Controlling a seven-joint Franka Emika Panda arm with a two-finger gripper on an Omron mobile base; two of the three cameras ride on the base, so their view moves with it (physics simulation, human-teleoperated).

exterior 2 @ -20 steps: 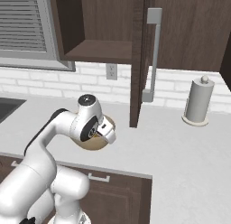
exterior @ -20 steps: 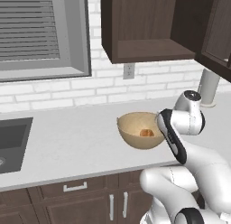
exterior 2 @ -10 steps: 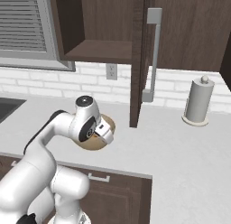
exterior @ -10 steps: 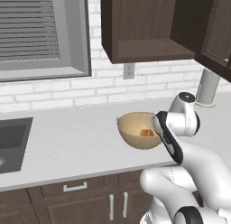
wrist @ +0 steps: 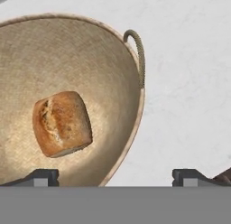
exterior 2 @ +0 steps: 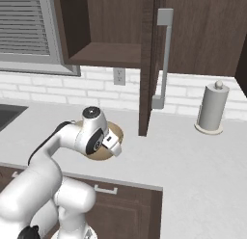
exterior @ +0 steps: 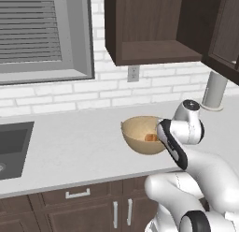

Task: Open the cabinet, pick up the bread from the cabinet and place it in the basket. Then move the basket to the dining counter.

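Note:
The tan woven basket [wrist: 90, 60] stands on the light grey worktop [exterior: 70, 151], and the golden-brown bread [wrist: 61, 123] lies inside it on the bottom. My gripper [wrist: 115, 177] hovers open just above the basket's rim beside a small handle [wrist: 137, 51]; one fingertip [wrist: 43, 177] is over the bowl, the other over the worktop. Nothing is between the fingers. The basket [exterior: 140, 133] with the bread [exterior: 150, 138] sits below the cabinet [exterior: 149, 34], whose door [exterior 2: 161, 59] stands open. My arm covers much of the basket [exterior 2: 103, 153] in the right base view. The dining counter is out of view.
A paper-towel holder [exterior 2: 212, 108] stands at the wall to the right. The open cabinet door hangs over the worktop right of the basket. A dark sink [exterior: 11, 147] lies at the far left under a window [exterior: 37, 34]. Base cabinets run below the front edge.
The hand has shifted slightly toward the left over the basket. The jaws have stayed open, and the basket and the bread have not moved.

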